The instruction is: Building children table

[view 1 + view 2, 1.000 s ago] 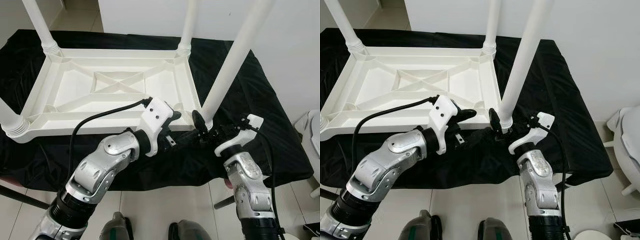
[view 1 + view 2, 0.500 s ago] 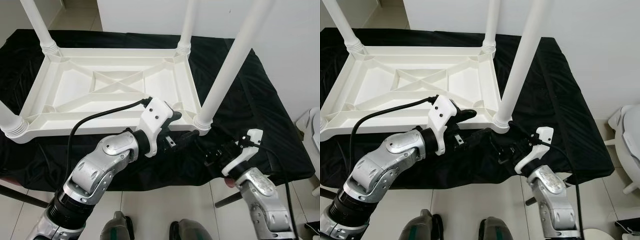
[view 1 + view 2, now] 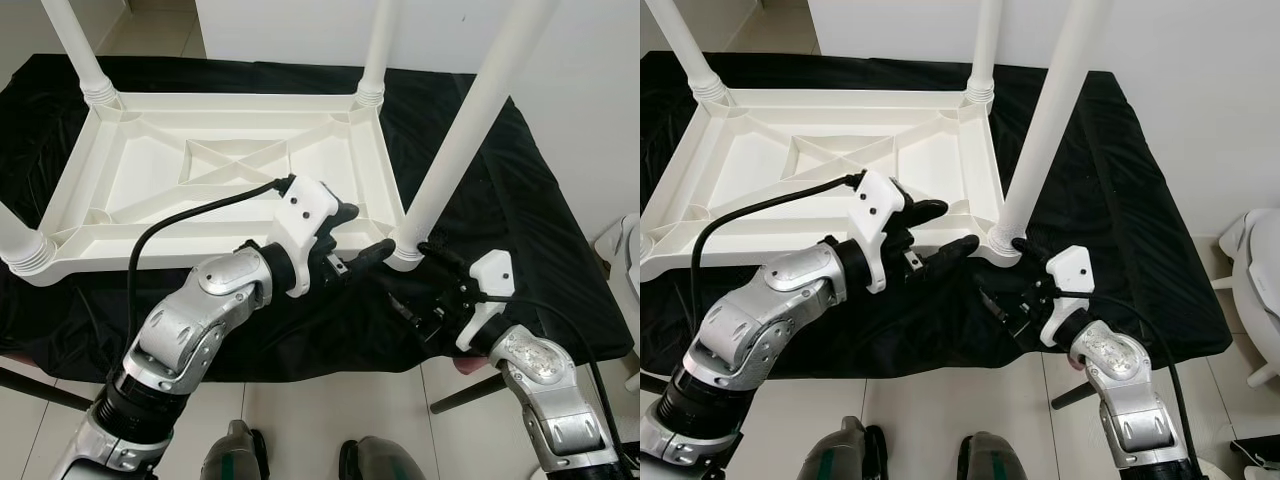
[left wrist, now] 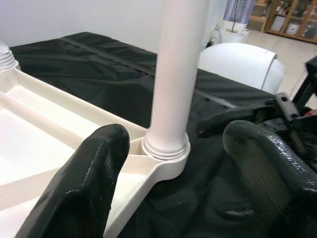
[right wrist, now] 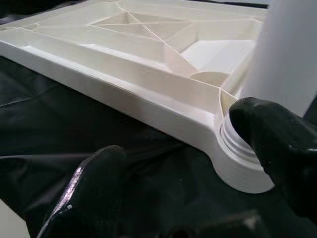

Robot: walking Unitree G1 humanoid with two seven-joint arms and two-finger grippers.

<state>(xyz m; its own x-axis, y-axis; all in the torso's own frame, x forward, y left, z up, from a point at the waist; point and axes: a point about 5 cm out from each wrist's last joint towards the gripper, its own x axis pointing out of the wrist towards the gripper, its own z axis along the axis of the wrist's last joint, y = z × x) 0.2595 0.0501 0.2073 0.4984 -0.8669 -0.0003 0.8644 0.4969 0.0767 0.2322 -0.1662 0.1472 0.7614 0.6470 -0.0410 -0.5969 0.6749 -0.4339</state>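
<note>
A white plastic children's table (image 3: 230, 165) lies upside down on a black cloth, its legs pointing up. The near right leg (image 3: 470, 130) stands in its corner socket (image 3: 405, 248). My left gripper (image 3: 360, 235) is open just left of that socket, beside the table's front rim. In the left wrist view the leg's base (image 4: 166, 146) stands beyond the open fingers (image 4: 94, 178). My right gripper (image 3: 418, 280) is open below and right of the socket. In the right wrist view one finger (image 5: 277, 144) rests against the socket collar (image 5: 237, 163).
The black cloth (image 3: 520, 200) hangs over the front edge of the support. A white rounded object (image 3: 625, 260) stands on the floor at the right. My feet (image 3: 235, 460) are on the tiled floor below, and a white wall rises behind.
The right gripper left the leg's base, dropped low and right, then rose back toward the socket. The left gripper moved a little toward the corner with its fingers spread wider.
</note>
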